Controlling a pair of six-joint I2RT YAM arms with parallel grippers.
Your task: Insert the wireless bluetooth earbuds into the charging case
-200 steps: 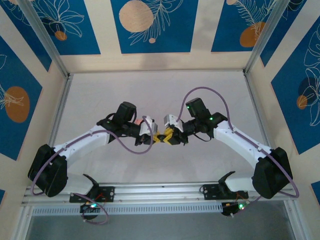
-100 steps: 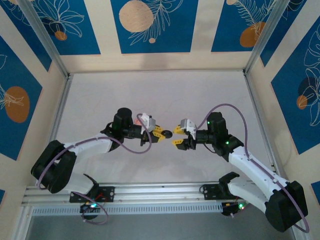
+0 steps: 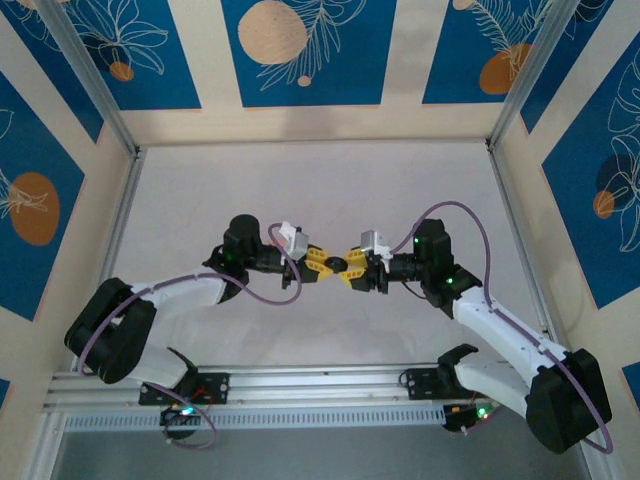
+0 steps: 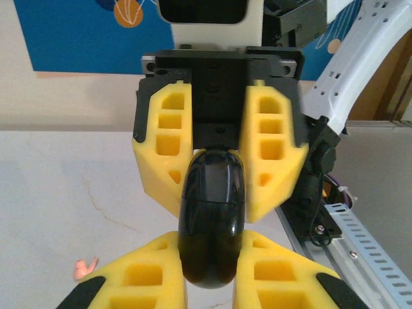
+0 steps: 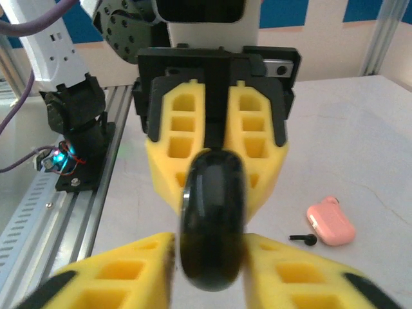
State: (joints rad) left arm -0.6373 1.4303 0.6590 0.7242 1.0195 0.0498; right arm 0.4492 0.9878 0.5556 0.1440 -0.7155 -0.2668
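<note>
Centre: left gripper point(image 3: 322, 265) clamps one glossy black round disc point(image 4: 212, 219), right gripper closing on it. Salmon-pink rounded plastic charging case point(image 5: 330, 224) lies on white table point(image 3: 300, 190), far side; tiny dark earbud point(image 5: 304, 239) just beside it, outside. Pale pink earbud point(image 4: 84, 267) also on table.

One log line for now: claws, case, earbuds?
left claw: shut on black disc | right claw: closing on same disc | charging case: on table, dark earbud beside | pink earbud: on table

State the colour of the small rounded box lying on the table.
Salmon pink. The charging case shows best in the right wrist view, lying beside a dark earbud.
</note>
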